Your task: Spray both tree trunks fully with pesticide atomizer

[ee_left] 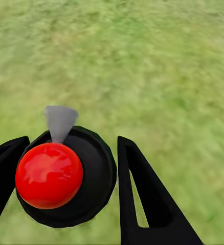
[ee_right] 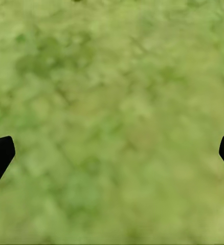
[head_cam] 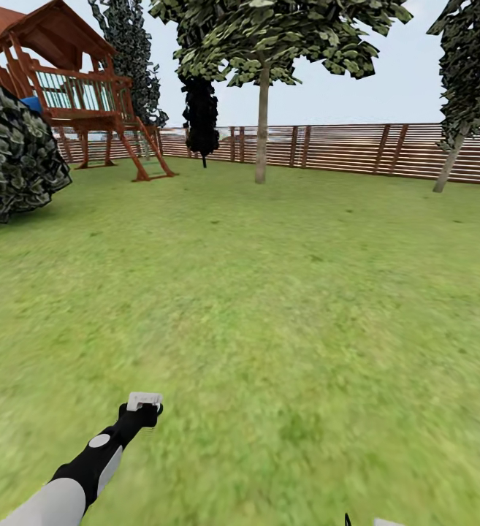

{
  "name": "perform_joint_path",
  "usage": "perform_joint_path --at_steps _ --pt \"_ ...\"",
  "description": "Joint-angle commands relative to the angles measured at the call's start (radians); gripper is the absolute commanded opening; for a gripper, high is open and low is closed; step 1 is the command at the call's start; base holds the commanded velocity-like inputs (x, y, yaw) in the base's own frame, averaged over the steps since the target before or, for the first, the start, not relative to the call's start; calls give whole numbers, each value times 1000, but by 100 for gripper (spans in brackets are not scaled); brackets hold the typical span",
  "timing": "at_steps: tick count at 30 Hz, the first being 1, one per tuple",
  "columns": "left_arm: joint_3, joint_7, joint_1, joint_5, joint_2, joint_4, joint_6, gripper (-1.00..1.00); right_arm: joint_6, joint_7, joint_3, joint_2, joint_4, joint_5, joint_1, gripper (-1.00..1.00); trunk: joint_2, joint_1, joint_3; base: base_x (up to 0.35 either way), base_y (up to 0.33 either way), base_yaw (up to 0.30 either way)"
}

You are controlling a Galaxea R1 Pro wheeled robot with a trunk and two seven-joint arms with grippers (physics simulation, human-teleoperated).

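Atomizer (ee_left: 66, 184) in left hand (ee_left: 66, 194) — nozzle forward.

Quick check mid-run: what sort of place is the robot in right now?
A fenced back garden, most likely: open grass lawn, a brown slatted wooden fence along the back, a wooden play tower at far left, and trees near the fence.

Glossy red-capped, matt black pesticide atomizer (ee_left: 66, 178); slatted wooden fence (head_cam: 342, 150); blurry grass floor (head_cam: 269, 307).

Green grass (head_cam: 269, 292) spreads wide under a pale sky. A brown slatted fence (head_cam: 342, 150) lines its far edge. A wooden playhouse (head_cam: 64, 80) stands at the far left corner.
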Motion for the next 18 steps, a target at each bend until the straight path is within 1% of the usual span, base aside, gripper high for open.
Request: perform_joint_path --at_steps 1,7,11,18 --pt "0 0 0 0 0 0 0 -100 0 0 0 0 0 0 0 100 0 0 0 339 0 0" --pt "0 -1 0 0 1 -1 0 -100 0 0 0 0 0 0 0 100 0 0 0 339 0 0" --pt "-4 0 1 0 -5 4 -1 -100 0 0 0 0 0 0 0 100 0 0 0 339 0 0" --pt "-3 0 0 0 -6 5 0 -100 0 0 0 0 0 0 0 100 0 0 0 339 0 0"
